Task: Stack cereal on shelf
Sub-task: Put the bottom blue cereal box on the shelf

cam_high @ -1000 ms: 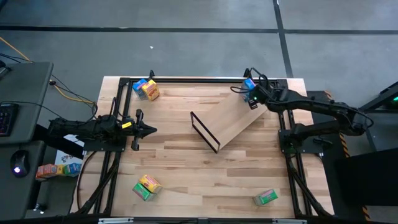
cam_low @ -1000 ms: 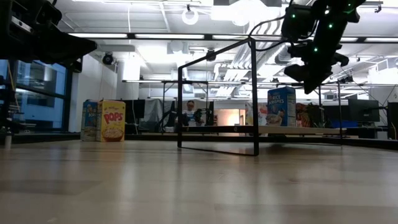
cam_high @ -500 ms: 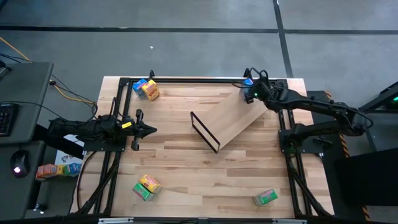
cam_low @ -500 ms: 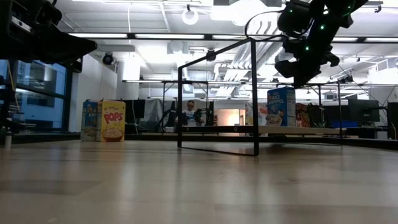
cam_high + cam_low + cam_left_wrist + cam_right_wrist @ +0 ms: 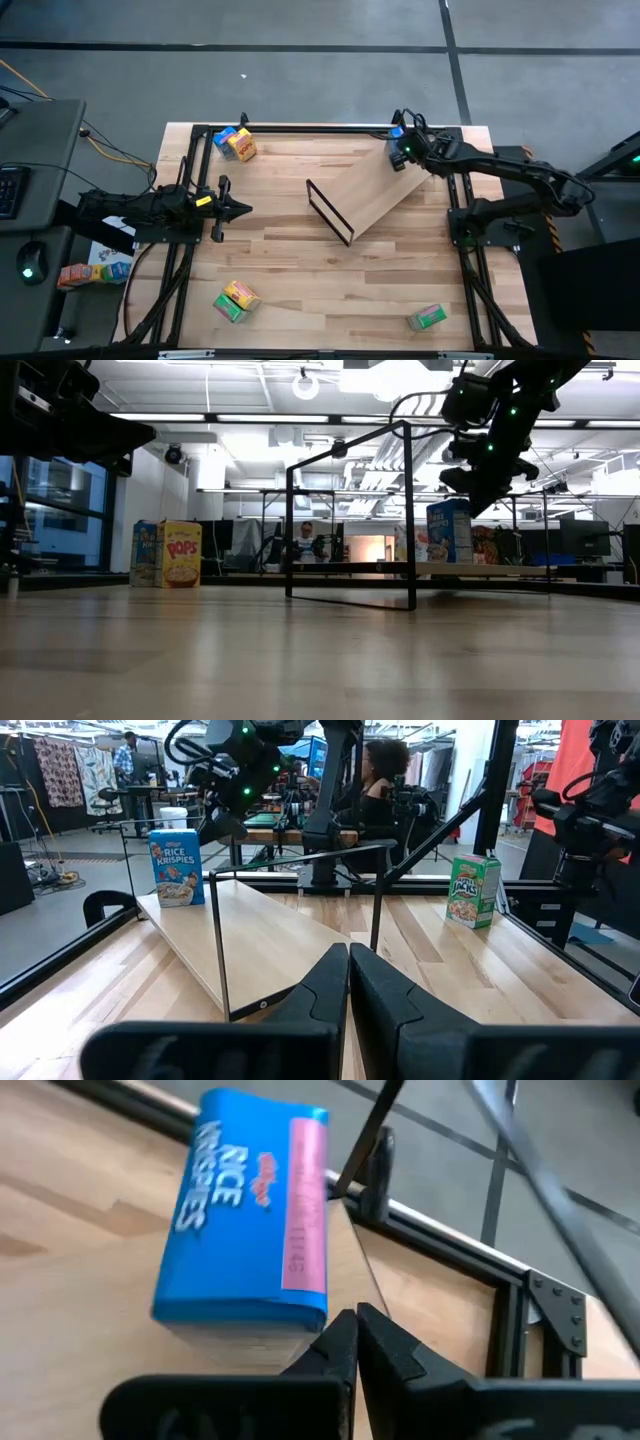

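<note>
The shelf, a light-wood board (image 5: 375,190), lies aslant on the table's middle, and its black frame (image 5: 330,212) stands up at its near-left end. A blue cereal box (image 5: 250,1250) stands upright on the board's far-right end; it also shows in the low view (image 5: 448,532). My right gripper (image 5: 403,152) is shut and hangs just above and beside that box's top (image 5: 470,500). My left gripper (image 5: 240,208) is shut and empty at the table's left side, pointing toward the shelf. My right gripper's shut fingertips (image 5: 340,1335) come slanting down from above, close to the blue box's top edge (image 5: 300,1305). I cannot tell whether they touch it. The box stands on the board on its own bottom.
A blue and a yellow box (image 5: 233,143) stand at the far left corner. A yellow and green pair (image 5: 235,300) lies near the front left. A green box (image 5: 427,318) lies at the front right. Black rails (image 5: 300,128) run along the table's edges.
My right gripper has moved a little to the left, still beside the top of the blue box. Its fingers stay shut.
</note>
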